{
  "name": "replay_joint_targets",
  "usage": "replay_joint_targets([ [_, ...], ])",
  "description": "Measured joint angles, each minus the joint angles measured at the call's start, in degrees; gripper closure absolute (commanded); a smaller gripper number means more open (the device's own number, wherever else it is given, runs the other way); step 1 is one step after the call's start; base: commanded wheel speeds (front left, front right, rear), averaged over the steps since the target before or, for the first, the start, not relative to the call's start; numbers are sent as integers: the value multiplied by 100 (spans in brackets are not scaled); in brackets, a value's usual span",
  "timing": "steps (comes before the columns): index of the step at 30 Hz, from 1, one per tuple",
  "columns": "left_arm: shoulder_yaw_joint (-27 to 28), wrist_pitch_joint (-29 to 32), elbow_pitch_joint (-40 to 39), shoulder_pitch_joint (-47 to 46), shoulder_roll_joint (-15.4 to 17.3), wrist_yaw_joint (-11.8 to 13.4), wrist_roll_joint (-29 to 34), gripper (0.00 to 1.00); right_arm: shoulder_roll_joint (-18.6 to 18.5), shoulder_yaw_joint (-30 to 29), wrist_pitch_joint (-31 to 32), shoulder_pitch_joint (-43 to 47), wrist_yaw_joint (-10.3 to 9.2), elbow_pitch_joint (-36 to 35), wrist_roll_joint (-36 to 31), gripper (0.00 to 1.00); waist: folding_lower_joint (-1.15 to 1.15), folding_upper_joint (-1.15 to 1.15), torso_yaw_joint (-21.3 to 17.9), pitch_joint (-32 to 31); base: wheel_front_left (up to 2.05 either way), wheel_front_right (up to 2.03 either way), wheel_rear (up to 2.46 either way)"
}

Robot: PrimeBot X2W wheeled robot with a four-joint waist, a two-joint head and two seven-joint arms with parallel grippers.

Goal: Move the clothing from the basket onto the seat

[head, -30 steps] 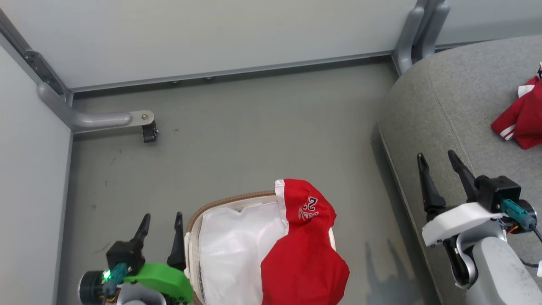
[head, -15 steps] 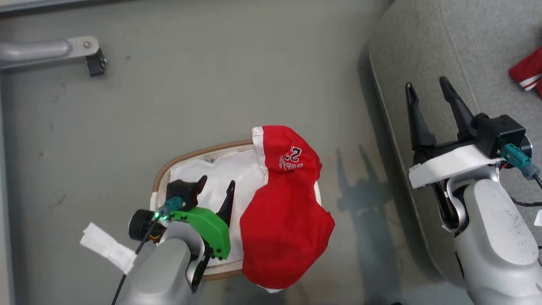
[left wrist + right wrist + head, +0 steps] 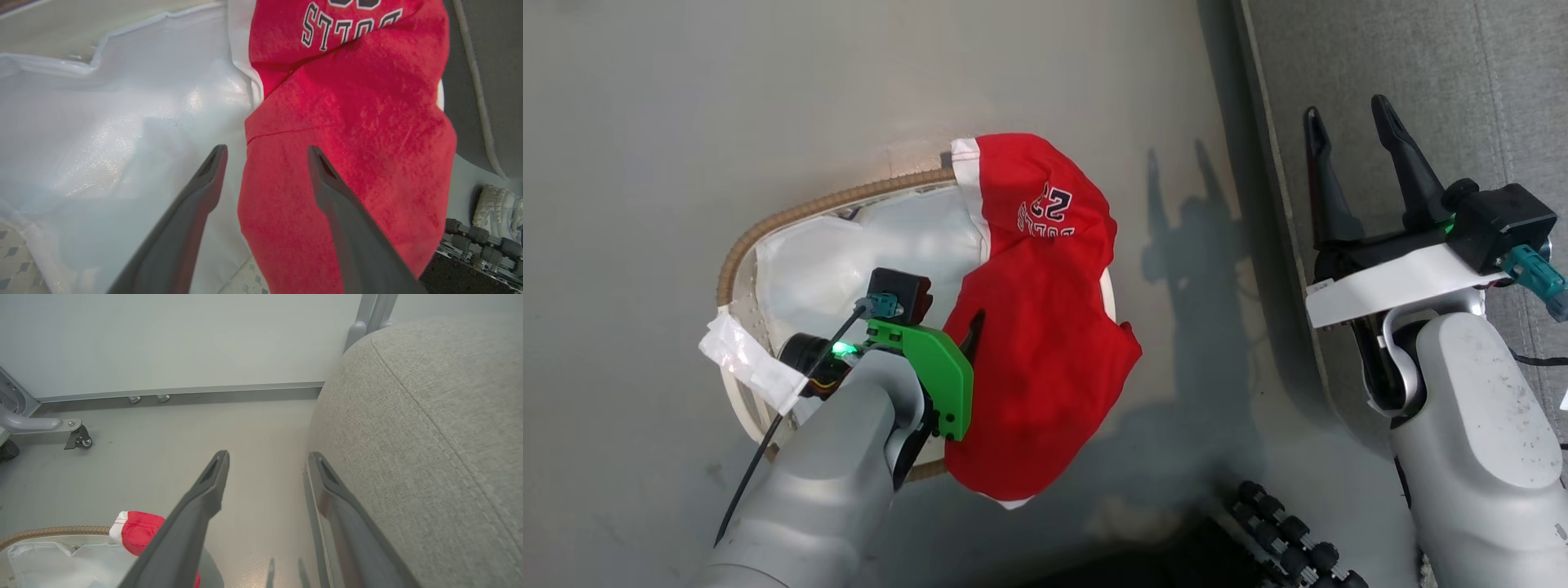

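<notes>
A red garment (image 3: 1037, 327) with a white trim band and printed number lies draped over the right side of the basket (image 3: 768, 229), hanging past its brown rim; the white liner (image 3: 849, 253) is bare on the left. My left gripper (image 3: 943, 314) hovers low over the basket, open. In the left wrist view the gripper (image 3: 265, 149) has one finger over the liner (image 3: 122, 122) and the other over the red cloth (image 3: 347, 143), gripping nothing. My right gripper (image 3: 1346, 110) stands open above the edge of the grey seat (image 3: 1421, 65), empty. The right wrist view shows its fingers (image 3: 268, 455) beside the seat (image 3: 429, 437).
Grey floor surrounds the basket. My base's black rollers (image 3: 1282, 539) sit close below the garment's hanging end. A white tag (image 3: 743, 363) hangs from my left wrist cable. Far off, a metal frame foot with a caster (image 3: 77, 439) stands by the wall.
The head camera has tilted down, shifting the whole picture. My left gripper has moved from beside the basket to over it, reaching the red garment's left edge. The right gripper stays open.
</notes>
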Motion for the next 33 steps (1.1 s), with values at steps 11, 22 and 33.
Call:
replay_joint_targets([
  [11, -775, 502, 158, -225, 224, 0, -683, 0, 38, 3, 0, -7, 0, -158, -62, 0, 0, 0, -144, 684, 0, 0, 0],
  [22, -1368, 813, -257, -142, 396, 0, -1674, 100, 64, 16, 0, -8, 0, -99, -52, 0, 0, 0, -169, 522, 0, 0, 0],
  [33, -1840, -438, -635, 155, 491, 0, -2298, 100, 107, 96, 0, 5, 0, 114, -68, 0, 0, 0, -157, -173, 0, 0, 0],
])
